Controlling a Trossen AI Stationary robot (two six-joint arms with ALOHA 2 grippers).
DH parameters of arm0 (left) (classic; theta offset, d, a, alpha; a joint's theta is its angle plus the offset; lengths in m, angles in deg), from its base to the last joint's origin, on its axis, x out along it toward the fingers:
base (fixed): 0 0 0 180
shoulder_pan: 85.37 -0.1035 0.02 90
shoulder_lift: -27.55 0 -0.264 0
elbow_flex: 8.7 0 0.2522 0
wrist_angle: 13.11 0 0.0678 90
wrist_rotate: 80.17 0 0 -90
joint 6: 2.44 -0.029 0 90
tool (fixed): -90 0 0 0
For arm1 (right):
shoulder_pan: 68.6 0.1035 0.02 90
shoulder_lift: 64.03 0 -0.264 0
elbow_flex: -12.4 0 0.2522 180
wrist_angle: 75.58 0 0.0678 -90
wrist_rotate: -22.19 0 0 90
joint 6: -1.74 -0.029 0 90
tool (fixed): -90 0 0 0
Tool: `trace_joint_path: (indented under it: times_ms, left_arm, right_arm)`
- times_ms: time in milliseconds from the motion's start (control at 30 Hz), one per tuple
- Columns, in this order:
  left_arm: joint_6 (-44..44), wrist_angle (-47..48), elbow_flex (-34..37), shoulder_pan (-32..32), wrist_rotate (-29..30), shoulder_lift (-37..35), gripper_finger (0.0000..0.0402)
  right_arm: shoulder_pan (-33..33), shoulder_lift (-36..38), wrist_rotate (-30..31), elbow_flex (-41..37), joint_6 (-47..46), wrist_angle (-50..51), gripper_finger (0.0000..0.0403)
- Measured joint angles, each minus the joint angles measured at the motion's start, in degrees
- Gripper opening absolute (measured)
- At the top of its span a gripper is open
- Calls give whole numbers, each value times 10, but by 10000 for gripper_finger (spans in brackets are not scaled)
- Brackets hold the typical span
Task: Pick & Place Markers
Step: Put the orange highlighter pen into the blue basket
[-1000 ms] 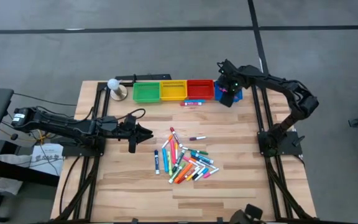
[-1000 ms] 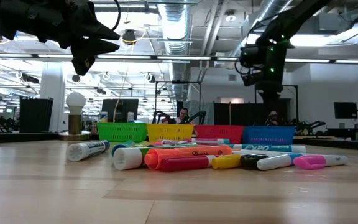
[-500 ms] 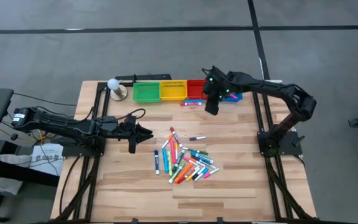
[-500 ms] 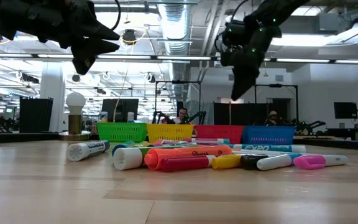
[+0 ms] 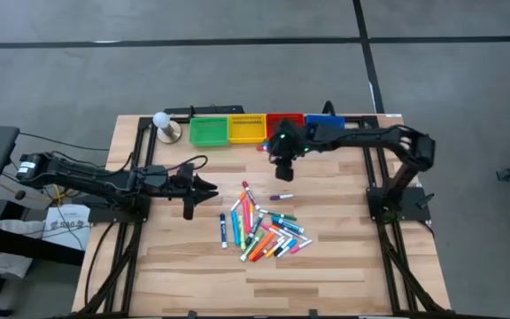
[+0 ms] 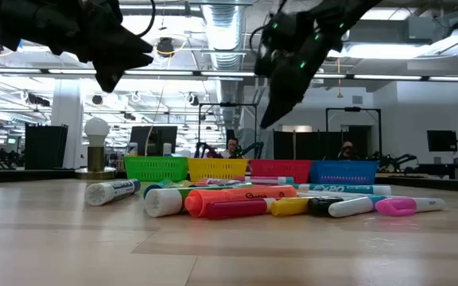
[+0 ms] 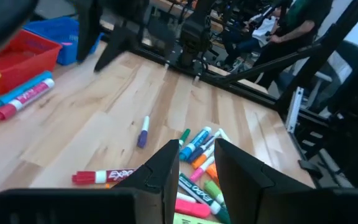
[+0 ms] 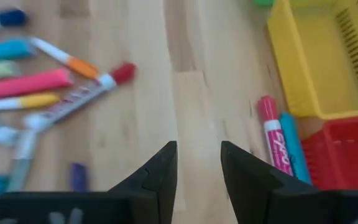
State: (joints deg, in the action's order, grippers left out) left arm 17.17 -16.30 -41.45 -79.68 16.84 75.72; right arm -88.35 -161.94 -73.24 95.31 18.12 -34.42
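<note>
Markers (image 5: 262, 227) lie heaped mid-table, one purple-capped pen (image 5: 281, 197) apart just behind them and two more (image 5: 275, 146) in front of the red bin (image 5: 284, 127). The right gripper (image 5: 282, 167) has swung inward from the blue bin (image 5: 324, 121) and now hangs above bare wood near that pair, fingers slightly apart, empty. The left gripper (image 5: 204, 188) is unmoved beside the heap, narrowly open, empty.

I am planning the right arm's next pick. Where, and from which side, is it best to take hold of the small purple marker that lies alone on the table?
Probably mid-barrel, coming straight down. The purple marker lies flat, apart from the marker pile, with bare wood on both long sides, so the fingers fit across its width. The right gripper, fingers apart, is closest.
</note>
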Motion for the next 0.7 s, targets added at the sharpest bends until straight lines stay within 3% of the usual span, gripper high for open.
trace_joint_path:
  times_ms: [267,500,700]
  left_arm:
    - [-3,0,0,0,20,0,102]
    - [-3,1,0,0,20,0,102]
    - [-3,2,0,0,20,0,102]
  right_arm:
    - [4,-75,88,0,-33,-39,68]
    - [14,-82,40,0,-40,-10,6]
    - [36,-77,16,0,-40,-3,20]
